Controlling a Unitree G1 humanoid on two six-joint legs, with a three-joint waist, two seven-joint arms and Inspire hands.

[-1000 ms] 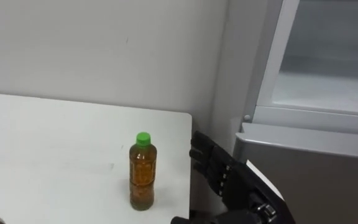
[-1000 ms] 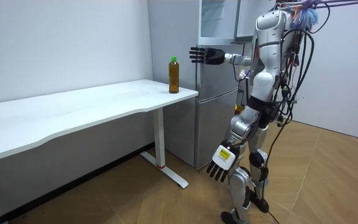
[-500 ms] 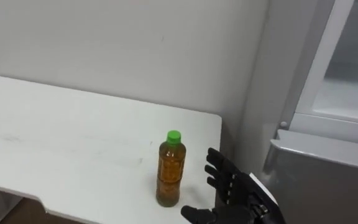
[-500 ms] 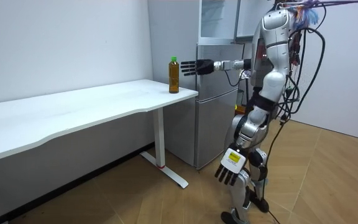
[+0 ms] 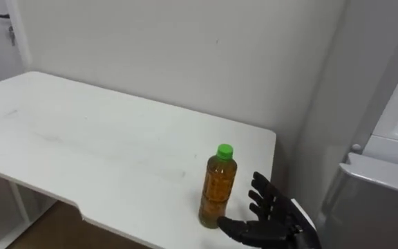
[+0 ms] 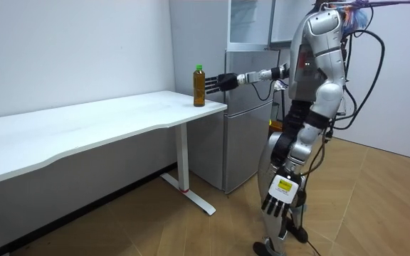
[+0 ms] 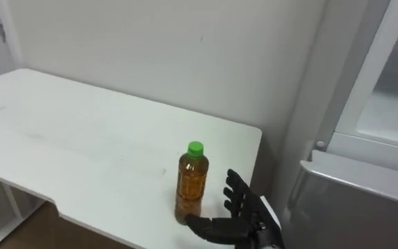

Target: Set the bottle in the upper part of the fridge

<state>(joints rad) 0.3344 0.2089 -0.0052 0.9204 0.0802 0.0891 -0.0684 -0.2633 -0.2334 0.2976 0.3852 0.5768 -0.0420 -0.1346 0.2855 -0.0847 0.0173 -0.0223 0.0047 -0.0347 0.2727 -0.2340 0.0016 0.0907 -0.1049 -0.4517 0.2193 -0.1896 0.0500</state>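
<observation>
Item: bottle [image 5: 216, 188], stood upright near the corner of the table [image 5: 81, 138]. Right hand [image 5: 269, 220]: spread wide just beside it, nothing grasped. Risk: the bottle could be toppled or pushed off the edge if nudged by the thumb. Added by the room view: left hand [image 6: 279, 200] hung low and relaxed, and the fridge [image 6: 250, 78] just past the table.

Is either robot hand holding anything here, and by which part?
Nothing is held: the right robot hand is open beside the bottle; the left robot hand hangs open.
</observation>
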